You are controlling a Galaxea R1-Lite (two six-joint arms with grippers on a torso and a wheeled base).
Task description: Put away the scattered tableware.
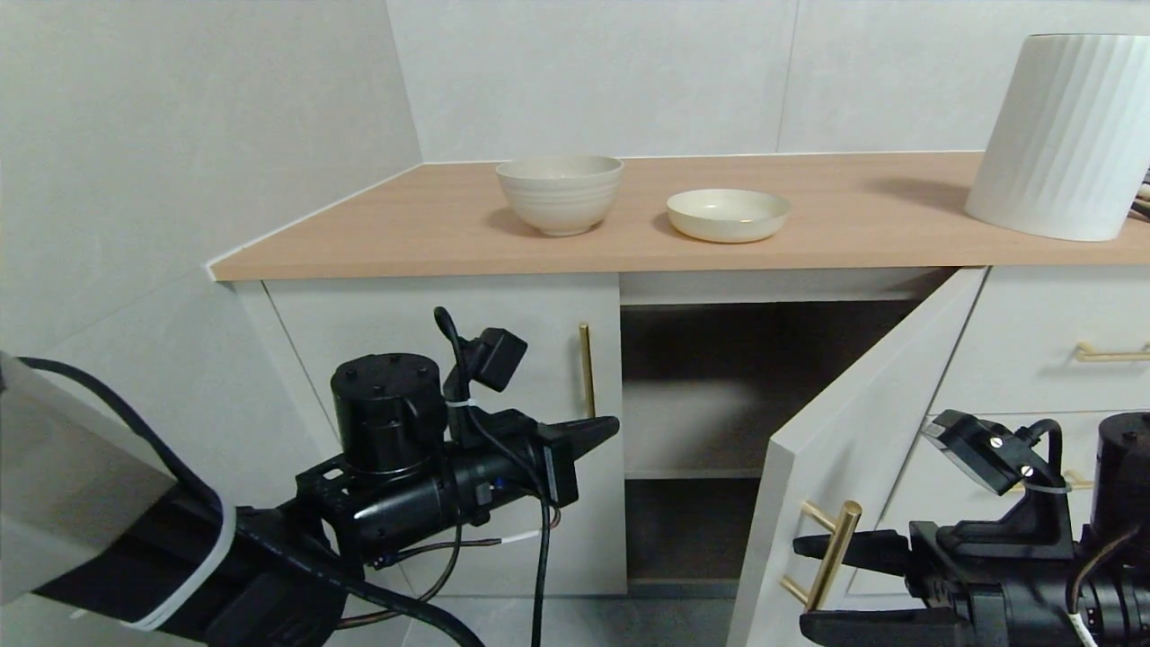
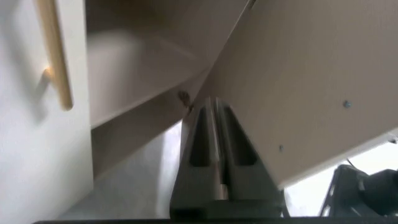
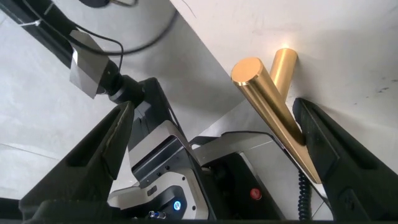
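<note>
A cream ribbed bowl [image 1: 560,193] and a shallow cream dish [image 1: 728,215] stand side by side on the wooden countertop [image 1: 431,229]. Below them the cabinet door [image 1: 862,404] is swung open. My right gripper [image 1: 802,582] is open, one finger on each side of the door's gold handle [image 1: 831,555]. The right wrist view has that handle [image 3: 270,106] between the spread fingers [image 3: 323,149], close to one of them. My left gripper [image 1: 604,429] is shut and empty, low before the closed left door; its fingers [image 2: 213,124] point toward the open compartment.
The open cabinet [image 1: 701,395] is dark inside, with a shelf [image 1: 692,472]. A tall white ribbed container [image 1: 1065,135] stands at the counter's right end. The closed left door carries a gold handle [image 1: 586,368]; drawers with gold pulls [image 1: 1110,352] are at the right.
</note>
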